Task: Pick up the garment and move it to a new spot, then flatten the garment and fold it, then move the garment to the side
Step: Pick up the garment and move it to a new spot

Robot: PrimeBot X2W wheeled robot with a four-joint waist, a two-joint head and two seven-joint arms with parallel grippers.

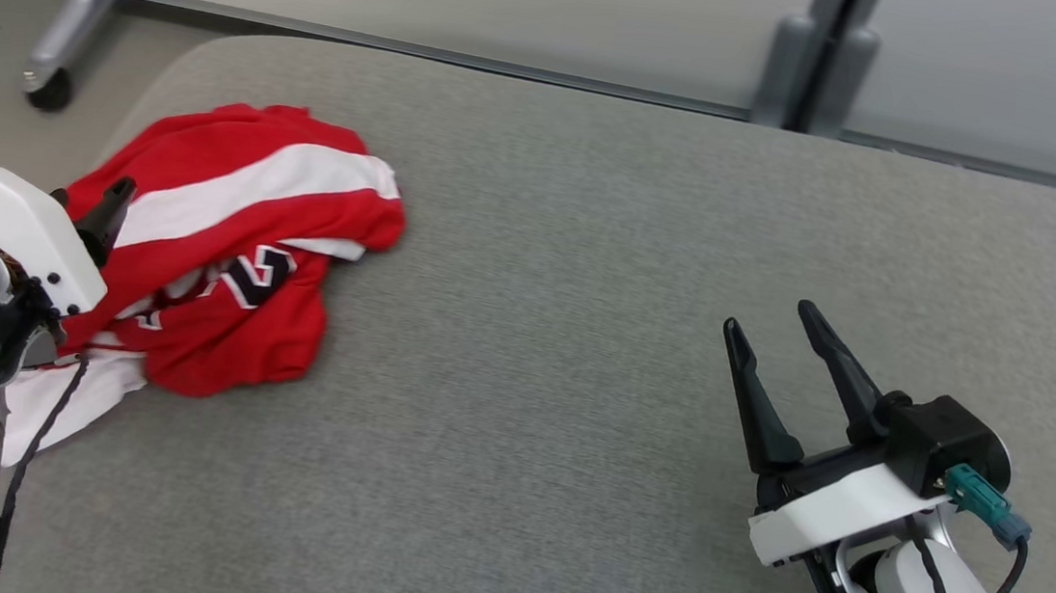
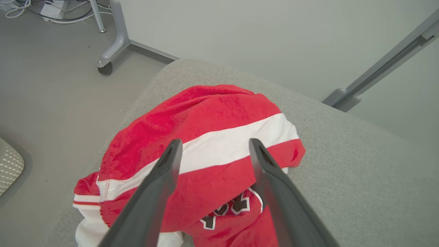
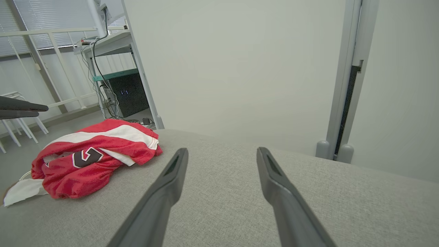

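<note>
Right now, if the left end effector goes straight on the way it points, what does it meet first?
Most likely the crumpled red and white garment: the left end effector stands open, and its two fingers frame the middle of the heap. The gap between them and the cloth is hard to judge.

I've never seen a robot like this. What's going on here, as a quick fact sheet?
Surface: grey fabric-covered table
Garment: red garment with a white stripe and dark lettering, crumpled in a heap near the table's left edge
Left gripper: left gripper open, poised over the garment; contact cannot be told
Right gripper: right gripper open, over bare table, well apart from the garment
Held: nothing
Progress: garment not yet picked up, flattened or folded
</note>
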